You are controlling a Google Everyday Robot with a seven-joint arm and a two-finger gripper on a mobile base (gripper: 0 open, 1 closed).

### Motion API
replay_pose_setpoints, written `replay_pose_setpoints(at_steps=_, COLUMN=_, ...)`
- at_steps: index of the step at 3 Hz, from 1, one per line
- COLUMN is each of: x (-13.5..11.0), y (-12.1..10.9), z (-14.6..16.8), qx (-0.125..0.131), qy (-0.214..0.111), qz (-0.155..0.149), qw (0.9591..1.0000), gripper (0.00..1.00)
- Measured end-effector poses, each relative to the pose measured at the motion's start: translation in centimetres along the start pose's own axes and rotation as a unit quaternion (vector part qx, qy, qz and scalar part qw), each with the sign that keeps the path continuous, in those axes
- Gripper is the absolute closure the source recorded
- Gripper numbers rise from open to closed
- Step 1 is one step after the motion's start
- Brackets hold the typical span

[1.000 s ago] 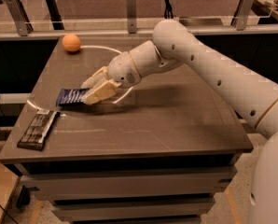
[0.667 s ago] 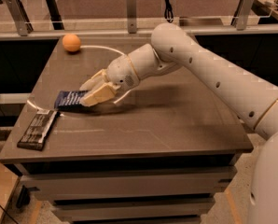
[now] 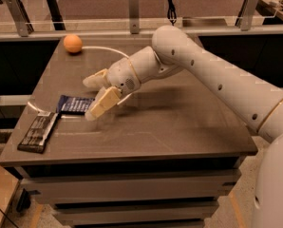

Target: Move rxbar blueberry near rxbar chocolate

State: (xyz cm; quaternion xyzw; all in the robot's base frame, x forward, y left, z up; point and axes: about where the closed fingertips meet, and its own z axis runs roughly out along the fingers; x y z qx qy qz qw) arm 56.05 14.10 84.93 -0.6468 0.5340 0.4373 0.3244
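The rxbar blueberry (image 3: 74, 104), a navy-blue wrapper, lies flat on the dark table (image 3: 179, 127) at the left. The rxbar chocolate (image 3: 38, 131), black-brown with pale lettering, lies just to its front left near the table's left front corner, a small gap between them. My gripper (image 3: 90, 99) is at the right end of the blue bar, open, with one finger behind (image 3: 95, 80) and one finger in front (image 3: 102, 103). It holds nothing.
An orange ball (image 3: 72, 43) sits at the table's far left corner. A white cable (image 3: 103, 49) curves from it toward my arm. A rail with metal posts (image 3: 133, 6) runs behind the table.
The fingers have spread apart and let go of the blue bar, which now lies on the table next to the chocolate bar. The wrist has moved slightly left.
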Motion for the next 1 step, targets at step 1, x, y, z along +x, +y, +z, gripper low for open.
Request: replay_pose_setpoints(at_steps=1, x=0.0, y=0.0, z=0.01, qx=0.0, qy=0.0, qz=0.0, qw=1.0, gripper=0.0)
